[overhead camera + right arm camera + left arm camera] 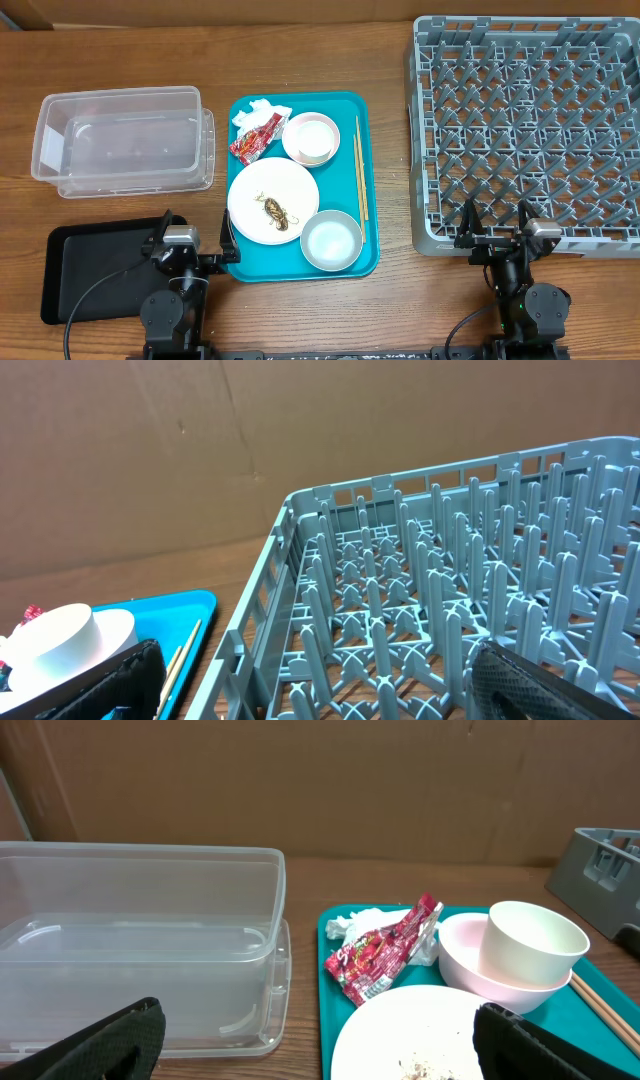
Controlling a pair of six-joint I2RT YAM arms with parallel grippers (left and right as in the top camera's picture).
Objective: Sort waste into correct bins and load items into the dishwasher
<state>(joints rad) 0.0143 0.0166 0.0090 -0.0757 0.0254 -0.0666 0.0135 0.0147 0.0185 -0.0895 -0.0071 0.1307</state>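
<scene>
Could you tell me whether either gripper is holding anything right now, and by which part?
Nothing is held: the left gripper and the right gripper are both open and empty.

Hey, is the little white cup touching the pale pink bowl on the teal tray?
Touching. The left wrist view shows the white cup sitting inside the pink bowl, its base hidden below the bowl's rim with no gap.

We see clear plastic rectangular tub (140, 945) left, just beside teal tray (332, 1002). On tray: crumpled white tissue (362, 922) behind crinkled red snack wrapper (385, 952), small white cup (530, 942) in pale pink bowl (468, 970), round whitish plate (400, 1035) nearest us.
</scene>
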